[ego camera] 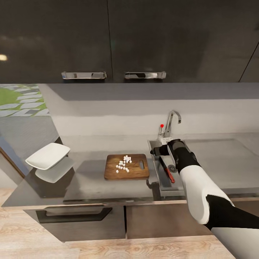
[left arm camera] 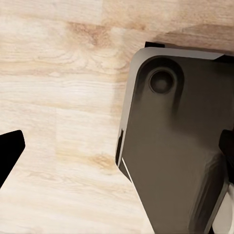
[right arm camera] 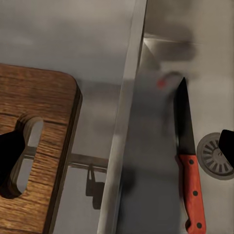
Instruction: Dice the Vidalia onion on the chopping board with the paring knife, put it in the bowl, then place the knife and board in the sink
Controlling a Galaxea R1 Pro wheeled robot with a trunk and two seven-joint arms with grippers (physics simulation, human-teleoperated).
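The paring knife [ego camera: 168, 172] with its red handle lies in the sink [ego camera: 155, 169], beside the round drain [right arm camera: 214, 156]. In the right wrist view the paring knife [right arm camera: 187, 161] rests flat on the sink floor [right arm camera: 151, 146]. My right gripper [ego camera: 166, 150] hovers over the basin, open and empty [right arm camera: 117, 151], apart from the knife. The wooden chopping board [ego camera: 115, 175] lies on the countertop [ego camera: 90, 172] just left of the sink, with diced onion [ego camera: 123, 163] piled on it. Its slot-handle end [right arm camera: 44, 107] points at the sink. The white bowl [ego camera: 48, 155] stands at the counter's far left, empty inside.
A chrome faucet [ego camera: 172, 120] with a red knob rises behind the sink. Dark upper cabinets [ego camera: 108, 36] hang above. My left gripper [left arm camera: 117, 148] hangs open over the wood floor [left arm camera: 58, 97] next to my dark base [left arm camera: 175, 146].
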